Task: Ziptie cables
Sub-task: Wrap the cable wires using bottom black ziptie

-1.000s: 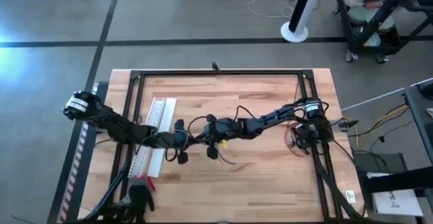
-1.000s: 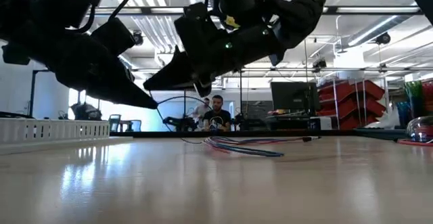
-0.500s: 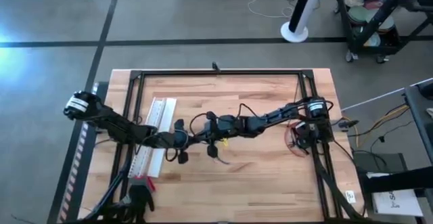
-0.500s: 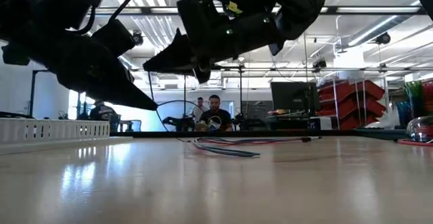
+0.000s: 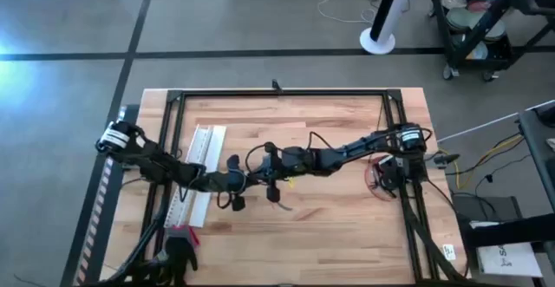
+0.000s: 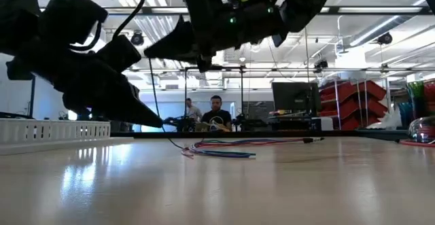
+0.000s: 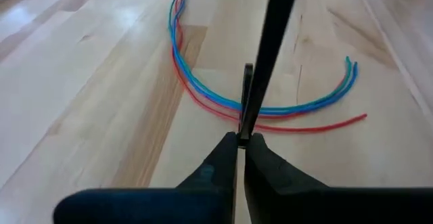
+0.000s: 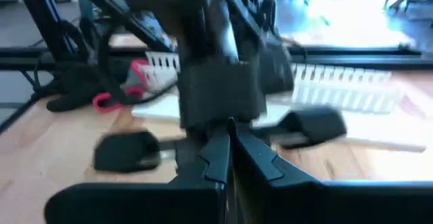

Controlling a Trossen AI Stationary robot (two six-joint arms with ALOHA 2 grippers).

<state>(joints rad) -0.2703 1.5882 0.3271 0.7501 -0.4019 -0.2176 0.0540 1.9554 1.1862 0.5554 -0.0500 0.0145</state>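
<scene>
Above the cables [image 7: 223, 105], left tool [image 7: 238, 139] pinches a zip tie [image 7: 264, 55].

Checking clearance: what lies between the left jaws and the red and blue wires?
Only a thin dark strip pinched upright in the left gripper; left wrist view.

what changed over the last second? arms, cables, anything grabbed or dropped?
Left arm slid inward, its base end nearer the table; left pincer stays shut on a thin dark strip. Right pincer drew further left and rose in the low view. The cables shifted left along the table, still lying flat. No new grab or release seen. White slotted strip unchanged.
</scene>
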